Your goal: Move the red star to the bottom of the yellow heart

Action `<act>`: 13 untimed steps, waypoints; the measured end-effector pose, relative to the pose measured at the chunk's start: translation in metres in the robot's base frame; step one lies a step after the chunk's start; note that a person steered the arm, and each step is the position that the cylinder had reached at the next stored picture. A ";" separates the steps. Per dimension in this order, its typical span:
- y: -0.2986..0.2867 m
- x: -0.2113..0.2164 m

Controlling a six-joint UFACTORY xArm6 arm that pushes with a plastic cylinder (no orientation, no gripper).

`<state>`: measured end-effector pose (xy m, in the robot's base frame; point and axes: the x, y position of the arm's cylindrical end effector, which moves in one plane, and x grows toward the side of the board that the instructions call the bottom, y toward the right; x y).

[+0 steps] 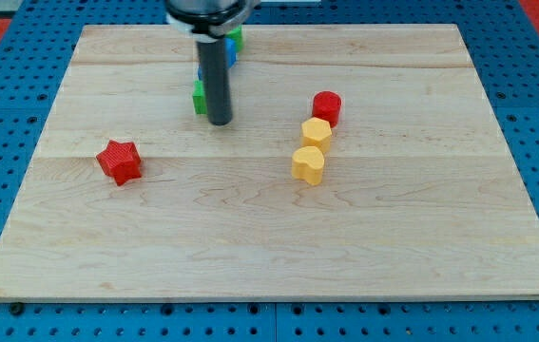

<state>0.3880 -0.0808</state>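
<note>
The red star lies on the wooden board at the view's left. The yellow heart lies right of centre, far from the star. A yellow hexagon-like block touches the heart from above, and a red cylinder sits just above that. My tip is near the top centre, up and to the right of the red star and left of the yellow blocks. It touches neither.
A green block sits just left of the rod, partly hidden by it. Another green block and a blue block show behind the rod near the board's top edge. Blue pegboard surrounds the board.
</note>
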 end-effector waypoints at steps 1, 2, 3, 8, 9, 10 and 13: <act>-0.049 0.005; -0.113 0.011; -0.149 0.034; 0.054 0.107; 0.070 0.114; 0.073 0.132; 0.100 0.130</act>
<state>0.5182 0.0193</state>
